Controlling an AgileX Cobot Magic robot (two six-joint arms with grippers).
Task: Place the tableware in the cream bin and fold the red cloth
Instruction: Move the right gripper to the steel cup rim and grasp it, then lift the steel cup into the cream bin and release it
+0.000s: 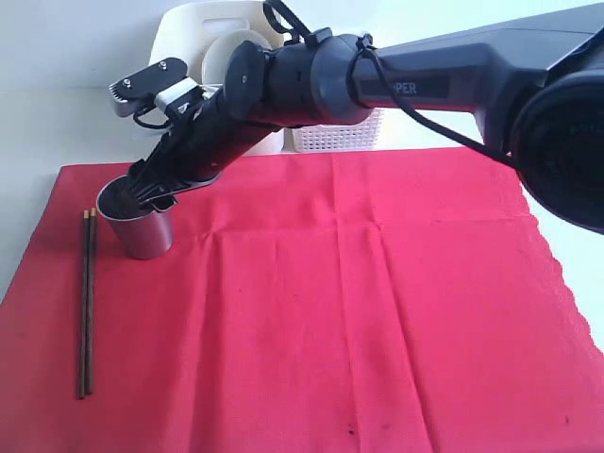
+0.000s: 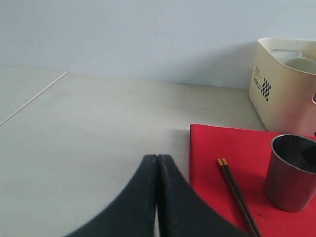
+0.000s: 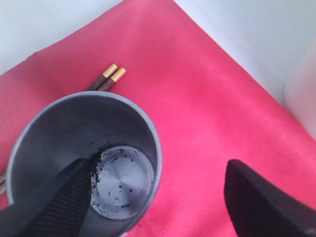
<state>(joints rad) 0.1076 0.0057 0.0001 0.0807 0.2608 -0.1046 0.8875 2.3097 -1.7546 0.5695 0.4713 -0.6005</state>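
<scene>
While right gripper (image 3: 159, 167) slants down, spread astride steel cup (image 1: 142, 236) rim, left gripper (image 2: 157, 159) closed

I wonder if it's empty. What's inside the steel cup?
One finger of the right gripper dips inside the steel cup, above dark specks on its bottom. The finger hides part of the bottom.

A: How much of the cream bin (image 1: 184, 38) shows from outside?
B: Little. The right arm (image 1: 311, 80) covers its front, and most of the white lattice basket (image 1: 335, 139) too.
A: The chopsticks (image 3: 109, 76)?
B: From the right wrist, their gold tips and a little of the dark shafts show; the steel cup (image 3: 79, 148) hides most of the rest. The bin's lettering (image 2: 256, 81) in the left wrist view is small, but WORLD can be read.
</scene>
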